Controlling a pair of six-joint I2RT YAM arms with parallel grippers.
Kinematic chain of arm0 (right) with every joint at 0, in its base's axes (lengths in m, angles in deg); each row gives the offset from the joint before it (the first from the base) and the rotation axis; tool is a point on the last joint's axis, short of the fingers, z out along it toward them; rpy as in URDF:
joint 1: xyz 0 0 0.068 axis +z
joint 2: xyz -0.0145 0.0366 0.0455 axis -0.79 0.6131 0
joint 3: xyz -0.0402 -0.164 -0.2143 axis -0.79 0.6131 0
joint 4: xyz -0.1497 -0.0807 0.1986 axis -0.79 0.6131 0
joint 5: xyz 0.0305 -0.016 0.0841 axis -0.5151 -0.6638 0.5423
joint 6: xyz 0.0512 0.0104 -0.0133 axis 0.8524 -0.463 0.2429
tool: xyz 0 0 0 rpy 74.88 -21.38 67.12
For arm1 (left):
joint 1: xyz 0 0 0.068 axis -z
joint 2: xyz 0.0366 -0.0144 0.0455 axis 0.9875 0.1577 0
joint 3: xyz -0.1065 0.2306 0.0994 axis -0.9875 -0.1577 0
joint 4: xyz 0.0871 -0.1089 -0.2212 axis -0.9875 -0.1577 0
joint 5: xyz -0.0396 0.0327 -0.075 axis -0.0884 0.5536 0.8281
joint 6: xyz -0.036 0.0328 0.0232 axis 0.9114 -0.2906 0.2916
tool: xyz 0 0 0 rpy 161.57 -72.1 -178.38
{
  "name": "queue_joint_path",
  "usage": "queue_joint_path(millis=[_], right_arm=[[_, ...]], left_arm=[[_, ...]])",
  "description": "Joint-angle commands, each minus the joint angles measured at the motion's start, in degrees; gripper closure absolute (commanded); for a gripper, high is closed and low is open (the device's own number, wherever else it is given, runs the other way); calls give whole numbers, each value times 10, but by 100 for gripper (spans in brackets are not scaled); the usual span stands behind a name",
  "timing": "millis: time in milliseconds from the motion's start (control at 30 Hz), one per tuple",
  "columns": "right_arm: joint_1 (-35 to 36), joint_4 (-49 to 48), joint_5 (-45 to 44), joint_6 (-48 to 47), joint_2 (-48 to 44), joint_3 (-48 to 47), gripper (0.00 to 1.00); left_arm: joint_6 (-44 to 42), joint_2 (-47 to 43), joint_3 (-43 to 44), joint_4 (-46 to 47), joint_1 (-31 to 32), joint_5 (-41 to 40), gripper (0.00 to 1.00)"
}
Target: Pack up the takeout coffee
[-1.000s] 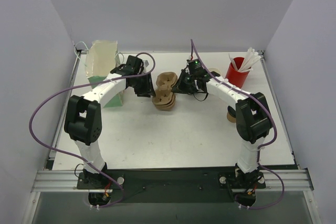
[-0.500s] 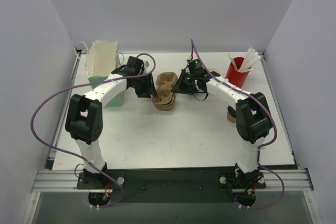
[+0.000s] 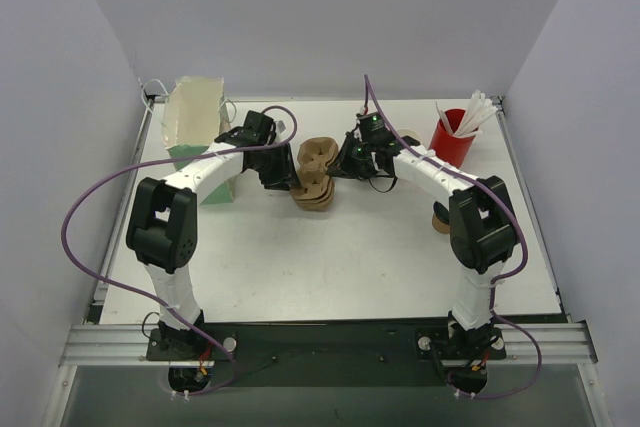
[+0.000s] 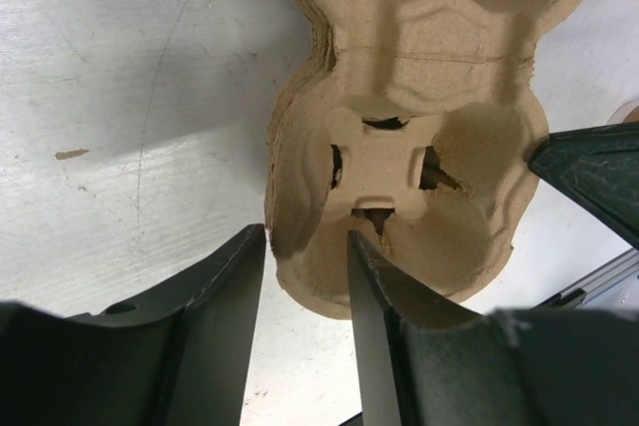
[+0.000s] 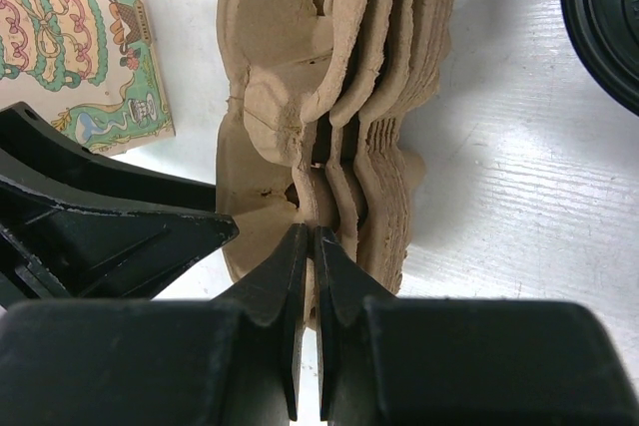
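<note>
A stack of brown pulp cup carriers [image 3: 315, 172] lies mid-table. My left gripper [image 3: 283, 179] is at its left end, open. In the left wrist view its jaws [image 4: 305, 236] straddle the near rim of the top carrier [image 4: 429, 147], one finger outside and one over a cup well. My right gripper [image 3: 340, 167] is at the stack's right side. Its jaws [image 5: 308, 231] are shut on a thin carrier edge, lifted apart from the layers [image 5: 399, 97] below. Of the takeout coffee, only an arc of its black lid [image 5: 607, 17] shows in the right wrist view.
A green printed paper bag [image 3: 193, 125] stands at the back left; its patterned side [image 5: 70, 37] lies close to the stack. A red cup with white sticks [image 3: 452, 142] stands at the back right. A tan cup with a black lid stands beside the right arm.
My left gripper has edged slightly right onto the carrier's rim. The right gripper keeps its grip and has not moved.
</note>
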Motion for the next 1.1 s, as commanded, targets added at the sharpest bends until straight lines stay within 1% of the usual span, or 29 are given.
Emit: queue_joint_path(millis=[0,67,200,233,333,433,467,567,700,833,933,1067], right_arm=[[-5,-7,6,-1,-39,-2,100],[-4,-6,5,-3,-36,-3,100],[-2,6,-2,-8,-34,-6,100],[-2,11,-11,-12,-33,-11,100],[6,38,-31,-33,-27,-29,100],[21,76,-53,-59,-19,-51,100],[27,100,-70,-76,-14,-72,100],[44,120,-88,-91,-5,-95,100],[55,132,-100,-105,-4,-119,100],[56,151,-97,-106,13,-132,100],[57,153,-100,-100,18,-127,100],[55,191,-115,-100,38,-144,100]], left_arm=[[7,-8,4,29,5,14,53],[6,-12,6,26,5,14,55],[2,-15,14,19,5,10,64],[-1,-16,14,17,5,9,68],[-8,-18,16,13,5,4,77],[-20,-19,21,5,7,-4,84],[-25,-19,23,-1,8,-6,85],[-41,-21,29,-11,11,-21,87],[-59,-26,35,-21,14,-43,93],[-65,-35,25,-14,14,-47,100],[-64,-40,17,-5,16,-42,100],[-66,-43,14,7,19,-41,100]])
